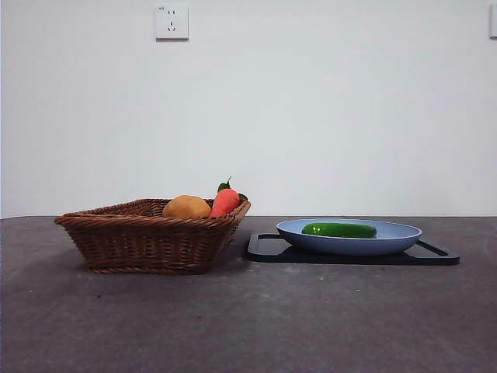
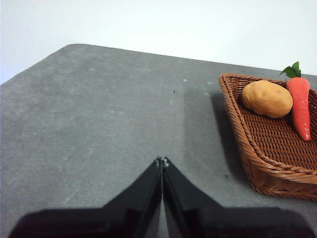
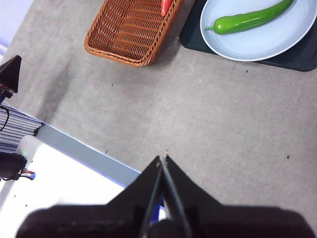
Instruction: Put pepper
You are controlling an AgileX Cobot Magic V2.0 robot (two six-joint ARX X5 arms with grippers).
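Note:
The glossy green pepper (image 1: pixel 339 230) lies on the blue plate (image 1: pixel 396 238), which rests on a black tray (image 1: pixel 268 249) at the right. It also shows in the right wrist view (image 3: pixel 247 21) on the plate (image 3: pixel 277 39). My left gripper (image 2: pixel 162 161) is shut and empty above bare table, apart from the wicker basket (image 2: pixel 267 148). My right gripper (image 3: pixel 162 158) is shut and empty, high above the table's near edge, far from the pepper. Neither gripper shows in the front view.
The wicker basket (image 1: pixel 147 233) stands at the left and holds a yellow-brown potato (image 1: pixel 186 207) and a red-orange carrot (image 1: pixel 225 200). The right wrist view shows the basket (image 3: pixel 131 29), the table's edge and equipment beyond it (image 3: pixel 10 74).

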